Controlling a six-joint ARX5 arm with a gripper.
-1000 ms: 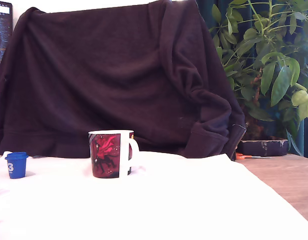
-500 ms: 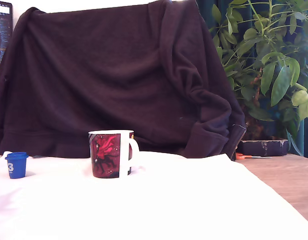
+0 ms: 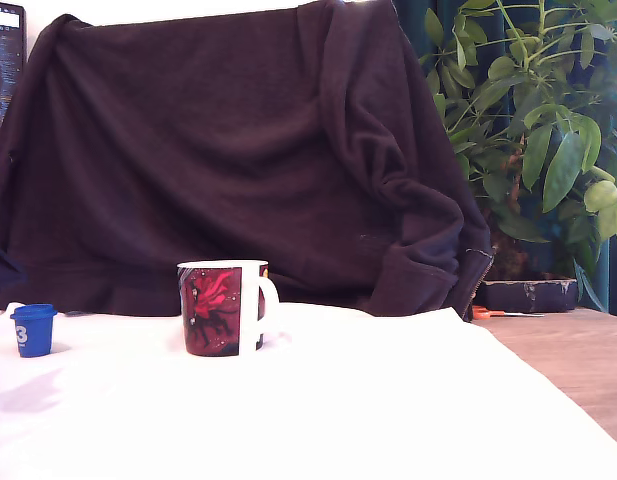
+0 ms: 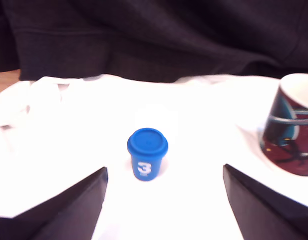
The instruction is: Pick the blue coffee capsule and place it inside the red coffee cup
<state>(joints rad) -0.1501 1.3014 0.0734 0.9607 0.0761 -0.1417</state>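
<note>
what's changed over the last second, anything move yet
Only the arm: a dark part has come into the exterior view's left edge, above the capsule, and its shadow on the white cloth below has grown. The wrist view shows the hand open, fingers short of the capsule and above it, not touching. Capsule and cup stayed put.

Blue coffee capsule (image 4: 147, 160) upright on white cloth (image 4: 198, 165), white "3" facing camera, ahead of and below the spread fingers (image 4: 69, 210) of the gripper (image 4: 163, 200). Red coffee cup (image 4: 292, 130) near, apart.
</note>
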